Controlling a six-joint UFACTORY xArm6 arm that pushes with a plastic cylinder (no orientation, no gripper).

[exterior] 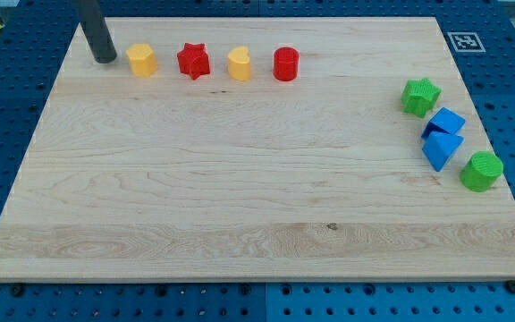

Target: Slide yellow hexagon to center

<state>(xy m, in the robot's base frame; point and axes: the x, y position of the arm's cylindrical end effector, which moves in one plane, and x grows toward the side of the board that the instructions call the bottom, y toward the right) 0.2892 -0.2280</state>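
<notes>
My tip rests on the worktop at the far left, just left of the yellow hexagon. No claw shows, so its state cannot be told.

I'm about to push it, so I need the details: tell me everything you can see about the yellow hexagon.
The yellow hexagon is a small, matte, plastic-looking prism with a flat six-sided top, resting flat on the wooden board near the view's top left. It stands first in a row, with the red star to its right, apart from it. My tip sits just to its left, a narrow gap between them. Nothing touches it.
</notes>
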